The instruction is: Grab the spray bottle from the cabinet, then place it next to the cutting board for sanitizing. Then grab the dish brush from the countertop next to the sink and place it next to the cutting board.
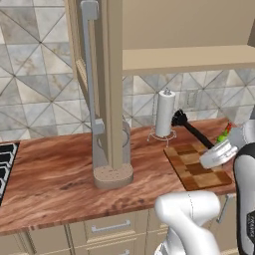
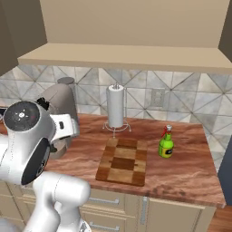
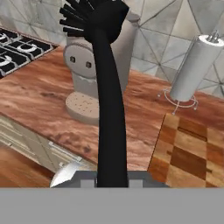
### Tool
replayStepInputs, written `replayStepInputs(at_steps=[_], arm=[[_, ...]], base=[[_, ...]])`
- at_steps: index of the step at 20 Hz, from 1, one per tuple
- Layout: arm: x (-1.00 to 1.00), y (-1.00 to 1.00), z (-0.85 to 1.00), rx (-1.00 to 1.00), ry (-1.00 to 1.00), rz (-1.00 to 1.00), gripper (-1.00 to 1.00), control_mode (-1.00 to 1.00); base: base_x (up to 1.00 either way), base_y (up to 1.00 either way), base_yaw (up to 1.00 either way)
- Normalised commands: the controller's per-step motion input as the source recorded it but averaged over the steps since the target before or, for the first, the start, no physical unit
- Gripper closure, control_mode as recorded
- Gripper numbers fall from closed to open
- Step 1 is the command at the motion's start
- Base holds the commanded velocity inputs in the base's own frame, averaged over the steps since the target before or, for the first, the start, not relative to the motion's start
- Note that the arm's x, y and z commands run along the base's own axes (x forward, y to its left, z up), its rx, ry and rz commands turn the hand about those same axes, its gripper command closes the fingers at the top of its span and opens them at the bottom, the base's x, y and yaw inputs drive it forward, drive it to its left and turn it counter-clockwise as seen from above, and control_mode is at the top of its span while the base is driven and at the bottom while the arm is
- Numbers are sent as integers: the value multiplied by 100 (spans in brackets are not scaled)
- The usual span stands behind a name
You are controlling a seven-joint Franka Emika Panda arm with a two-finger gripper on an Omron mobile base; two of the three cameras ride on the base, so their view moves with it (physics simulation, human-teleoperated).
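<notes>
The spray bottle (image 2: 166, 145) already stood at the cutting board's (image 2: 123, 161) three o'clock. The gripper (image 3: 112, 177) was clamped on the dish brush (image 3: 107, 87), not yet placed.

The white arm is reaching forward and bending at the elbow. Its hand (image 1: 215, 155) is squeezing tight around the brush (image 3: 107, 87), holding it up in the air.

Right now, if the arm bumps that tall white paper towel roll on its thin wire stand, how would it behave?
The tall white paper towel roll would probably tip rather than slide: it stands upright, tall and narrow, on a thin wire stand. It likely weighs little for its bulk. If it falls onto the reddish-brown countertop, its round shape may let it roll.
</notes>
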Motion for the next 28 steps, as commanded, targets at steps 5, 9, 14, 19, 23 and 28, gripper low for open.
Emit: replayStepInputs(at_steps=[5,9,14,19,23,28], arm=[[64,0,-85,16,3,0,100,-100],[62,0,-90,12,7,0,100,-100],[66,1,-70,5,15,0,100,-100],[54,0,-60,1,16,0,100,-100],[33,0,-64,0,0,0,100,-100],[34,0,-66,0,0,0,100,-100]], base=[[0,0,0],[0,0,0],[0,0,0],[0,0,0],[0,0,0],[0,0,0]])
